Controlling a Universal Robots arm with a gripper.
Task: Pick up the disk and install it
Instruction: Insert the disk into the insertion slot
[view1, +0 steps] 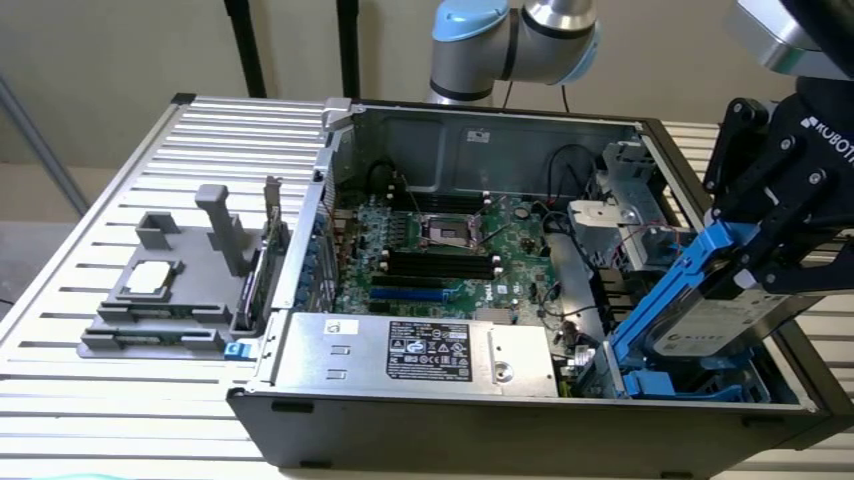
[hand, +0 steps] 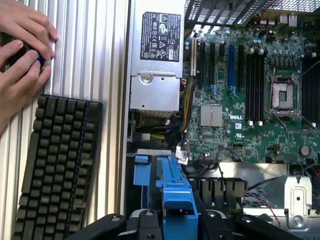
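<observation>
The disk (view1: 721, 322), a silver-grey drive with a white label in bright blue rails, hangs tilted at the exterior view's right end of the open computer case (view1: 534, 425). Its lower end dips toward the blue drive bay (view1: 694, 388). My gripper (view1: 771, 262) is shut on the disk's upper end, its black fingers on either side of the blue rail. In the wrist view the disk's blue carrier (hand: 175, 192) runs out from between my gripper (hand: 177, 222) toward the bay beside the motherboard (hand: 250, 100).
A silver power supply box (view1: 414, 350) (hand: 155, 65) lies along the case's near wall beside the bay. A grey fixture (view1: 167, 290) with a small square chip sits on the slatted table at the exterior view's left. A keyboard (hand: 57, 170) and a person's hands (hand: 22, 55) are outside the case.
</observation>
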